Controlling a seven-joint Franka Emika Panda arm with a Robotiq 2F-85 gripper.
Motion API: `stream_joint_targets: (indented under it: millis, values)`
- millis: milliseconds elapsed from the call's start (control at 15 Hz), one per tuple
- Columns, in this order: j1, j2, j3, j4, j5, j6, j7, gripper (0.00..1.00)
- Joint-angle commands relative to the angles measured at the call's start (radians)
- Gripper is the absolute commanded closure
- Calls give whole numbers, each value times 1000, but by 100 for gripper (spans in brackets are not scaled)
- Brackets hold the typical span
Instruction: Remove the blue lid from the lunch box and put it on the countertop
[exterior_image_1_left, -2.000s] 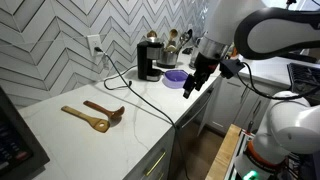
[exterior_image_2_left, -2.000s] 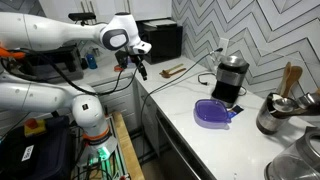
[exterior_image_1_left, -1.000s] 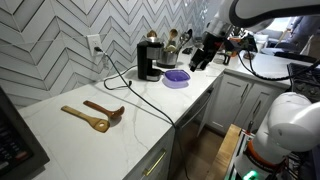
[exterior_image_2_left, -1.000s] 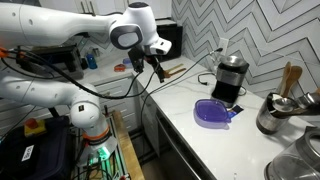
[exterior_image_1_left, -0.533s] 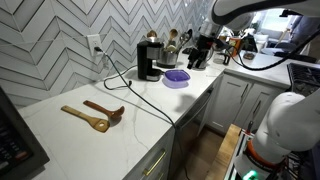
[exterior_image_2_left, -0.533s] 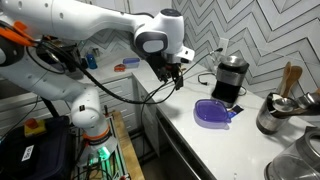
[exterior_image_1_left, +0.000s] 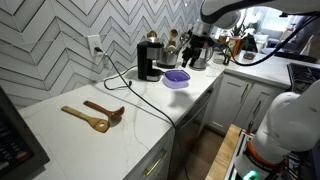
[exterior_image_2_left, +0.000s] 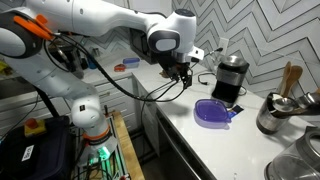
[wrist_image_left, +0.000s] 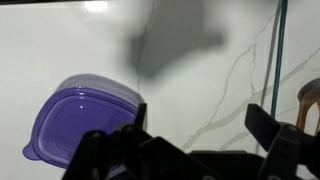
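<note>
The blue lid (exterior_image_1_left: 176, 77) lies by the black coffee maker on the white countertop (exterior_image_1_left: 70, 138). It also shows in the other exterior view (exterior_image_2_left: 211, 113) and at the left of the wrist view (wrist_image_left: 82, 120). It covers the lunch box, which shows as a paler rim beneath it. My gripper (exterior_image_1_left: 192, 43) (exterior_image_2_left: 183, 76) hangs in the air above the countertop (exterior_image_2_left: 195, 140), short of the lid. In the wrist view the gripper (wrist_image_left: 200, 122) is open and empty, with the lid beside its left finger and bare countertop (wrist_image_left: 200, 60) between the fingers.
A black coffee maker (exterior_image_1_left: 149, 60) (exterior_image_2_left: 231, 77) stands just behind the lid, with its cable trailing over the counter. A steel pot (exterior_image_2_left: 270, 115) with utensils stands beyond. Two wooden spoons (exterior_image_1_left: 95, 114) lie further along the counter. The herringbone tile wall backs the counter.
The arm has swung along the counter from beyond its edge toward the coffee maker and the lid. The gripper stays open. The lid has not moved.
</note>
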Motion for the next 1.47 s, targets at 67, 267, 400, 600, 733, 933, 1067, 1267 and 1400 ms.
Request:
stream_joint_targets:
  millis: [67, 267, 400, 600, 733, 933, 1067, 1267, 1400]
  values:
    - [-22, 3, 19, 2, 9, -3, -8, 0]
    - [-22, 3, 19, 2, 10, -3, -8, 0]
    - [-47, 46, -5, 35, 0, 2, -14, 0]
    - [-82, 141, -60, 103, 4, -23, -71, 0]
    - [-104, 214, -89, 156, 3, -42, -120, 0]
    - [-134, 326, -108, 235, 14, -45, -194, 0]
    - [-156, 389, -103, 279, 11, -32, -217, 0]
    - [-191, 463, -89, 332, -9, 4, -212, 0]
    - [-210, 495, -81, 357, -2, 27, -210, 0]
